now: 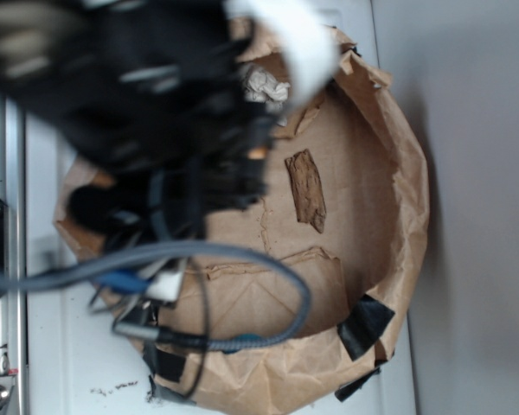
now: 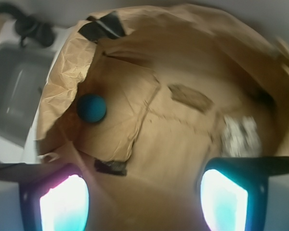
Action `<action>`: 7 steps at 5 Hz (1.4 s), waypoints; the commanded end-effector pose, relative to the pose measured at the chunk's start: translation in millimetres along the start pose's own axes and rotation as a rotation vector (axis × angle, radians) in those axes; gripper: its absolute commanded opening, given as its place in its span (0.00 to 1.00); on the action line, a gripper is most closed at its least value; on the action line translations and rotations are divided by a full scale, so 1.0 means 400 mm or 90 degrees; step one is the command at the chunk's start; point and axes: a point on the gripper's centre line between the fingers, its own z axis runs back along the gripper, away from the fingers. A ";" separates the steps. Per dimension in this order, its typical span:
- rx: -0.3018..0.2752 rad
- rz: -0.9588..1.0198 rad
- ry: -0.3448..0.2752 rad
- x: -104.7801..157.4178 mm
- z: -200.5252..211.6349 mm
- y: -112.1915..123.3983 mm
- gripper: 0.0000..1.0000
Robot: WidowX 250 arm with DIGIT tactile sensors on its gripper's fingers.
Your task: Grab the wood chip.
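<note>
The wood chip is a flat, reddish-brown, bark-like strip lying on the floor of a brown paper basin. In the wrist view the wood chip lies ahead of the jaws, right of centre and well beyond them. My gripper is open, its two bright pads spread wide at the bottom of that view with only bare paper between them. In the exterior view my blurred black arm covers the basin's left half, and the fingertips are hidden there.
A teal-blue ball rests at the left of the basin in the wrist view. A crumpled white paper wad lies near the right finger. A small dark scrap sits close to the left finger. Black tape patches the raised paper rim.
</note>
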 end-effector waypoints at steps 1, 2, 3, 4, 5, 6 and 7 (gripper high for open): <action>0.019 0.005 -0.030 0.012 0.033 0.001 1.00; 0.019 0.005 -0.030 0.012 0.033 0.001 1.00; 0.013 -0.118 0.021 0.026 -0.064 0.073 1.00; -0.001 -0.196 0.047 0.038 -0.119 0.113 1.00; -0.034 -0.256 0.061 0.058 -0.184 0.147 1.00; -0.026 -0.288 0.078 0.077 -0.229 0.158 1.00; -0.015 -0.338 0.058 0.093 -0.247 0.150 1.00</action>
